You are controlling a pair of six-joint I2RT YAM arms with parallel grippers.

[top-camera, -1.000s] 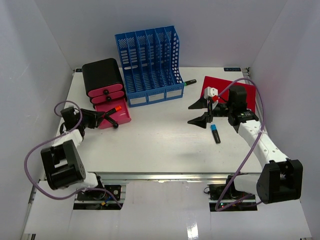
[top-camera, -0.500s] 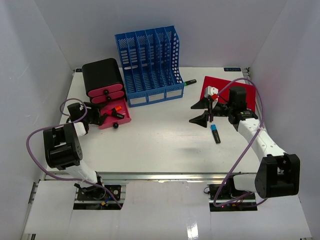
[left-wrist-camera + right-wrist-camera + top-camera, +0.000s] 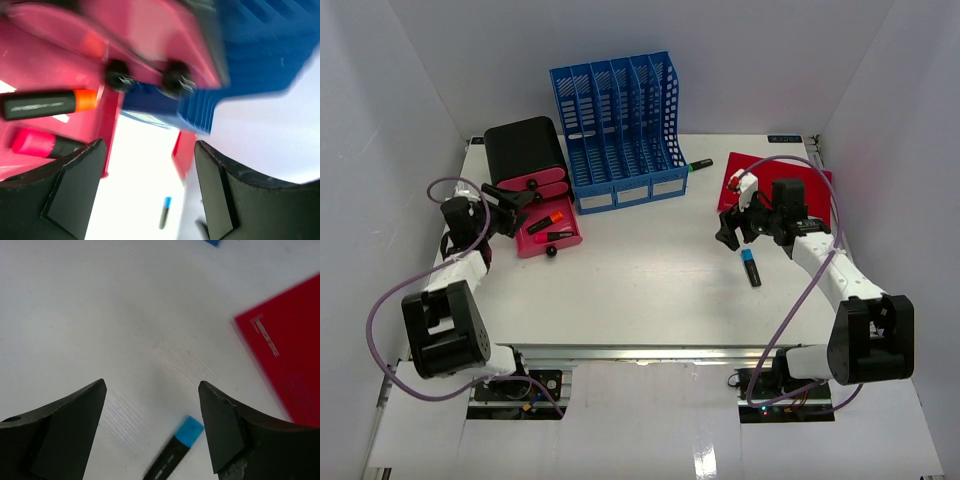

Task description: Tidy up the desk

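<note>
Wrist views: left fingers (image 3: 60, 195) gape wide, empty, at the open pink plastic drawer (image 3: 45, 75); right fingers (image 3: 55, 435), also wide, hover near a blue-capped black marker (image 3: 172, 455).

The large flat white rectangular tabletop (image 3: 640, 290) lies level and far wider than anything on it, its surface faintly grained, a silver metal rail (image 3: 620, 352) along its near edge

The top view looks down over the whole desk (image 3: 650, 290) from above its near edge. Both wrist views sit close, and all three share the blue-capped marker (image 3: 750, 267).
</note>
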